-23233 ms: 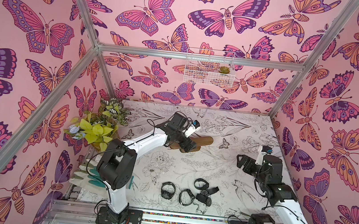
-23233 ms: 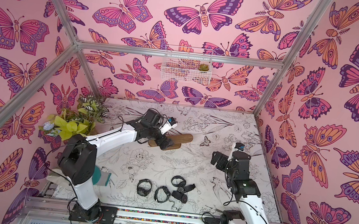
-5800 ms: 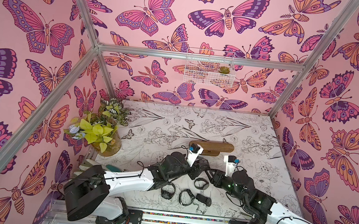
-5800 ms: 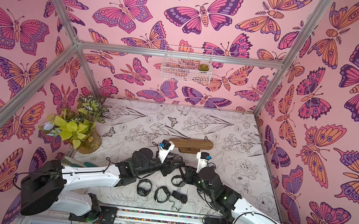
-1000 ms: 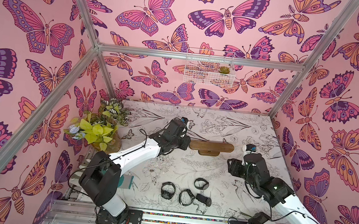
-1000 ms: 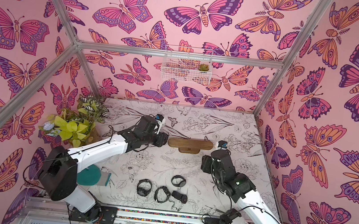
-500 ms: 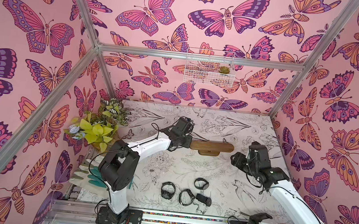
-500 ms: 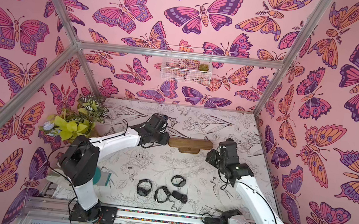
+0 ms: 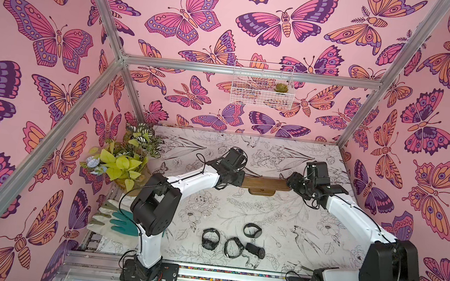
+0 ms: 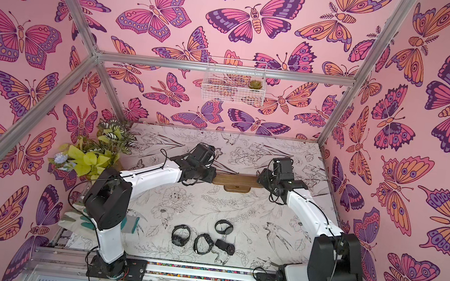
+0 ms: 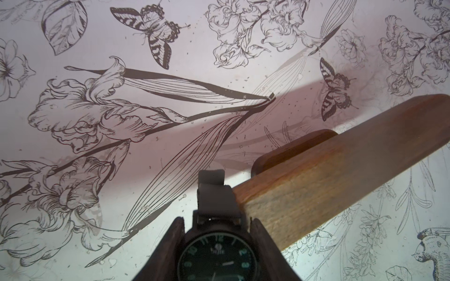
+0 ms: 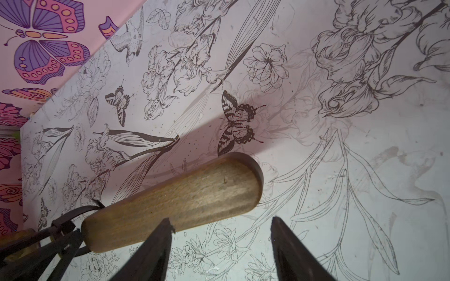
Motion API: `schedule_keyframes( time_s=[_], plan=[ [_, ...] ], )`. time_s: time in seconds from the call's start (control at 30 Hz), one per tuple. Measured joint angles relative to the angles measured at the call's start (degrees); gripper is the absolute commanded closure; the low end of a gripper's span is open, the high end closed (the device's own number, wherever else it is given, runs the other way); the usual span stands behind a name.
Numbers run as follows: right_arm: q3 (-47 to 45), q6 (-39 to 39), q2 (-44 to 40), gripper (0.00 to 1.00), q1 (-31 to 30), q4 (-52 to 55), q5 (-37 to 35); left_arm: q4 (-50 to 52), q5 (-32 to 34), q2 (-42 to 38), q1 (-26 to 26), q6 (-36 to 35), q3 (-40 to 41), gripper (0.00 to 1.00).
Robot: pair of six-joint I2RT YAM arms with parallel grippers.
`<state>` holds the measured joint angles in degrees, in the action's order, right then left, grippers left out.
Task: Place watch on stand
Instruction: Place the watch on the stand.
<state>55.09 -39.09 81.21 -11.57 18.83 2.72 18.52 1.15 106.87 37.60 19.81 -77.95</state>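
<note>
Left tool (image 11: 216, 222) is gripping the watch (image 11: 216, 255) by its case, with the dial facing the wrist camera and the strap right at the left end of the stand (image 11: 341, 165). In both top views the stand is sitting on the table (image 9: 267, 210) between the two arms. Right tool (image 12: 221, 223) is hanging wide at the stand's right end, gripping nothing, with one finger (image 12: 155, 243) just beside the bar. Near the table's front edge more watches (image 9: 210, 238) are lying loose.

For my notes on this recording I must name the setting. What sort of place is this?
Probably a robot test booth, not a home or shop: butterfly-print walls sit inside a bare metal frame, and two robot arms are mounted on a rail at the table's front edge.
</note>
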Motion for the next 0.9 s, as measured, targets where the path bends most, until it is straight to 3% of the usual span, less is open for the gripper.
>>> schedule_keyframes(
  time_s=[0.3, 0.9],
  plan=[
    [1.11, 0.50, 5.73, 0.33, 0.72, -4.02, 3.48, 3.48, 2.16, 2.43, 2.29, 0.87, -4.39, 0.61],
    [-0.83, 0.50, 5.68, 0.33, 0.74, -8.85, 6.71, 10.91, 8.28, 6.64, 5.60, 2.43, -11.93, 0.59]
  ],
)
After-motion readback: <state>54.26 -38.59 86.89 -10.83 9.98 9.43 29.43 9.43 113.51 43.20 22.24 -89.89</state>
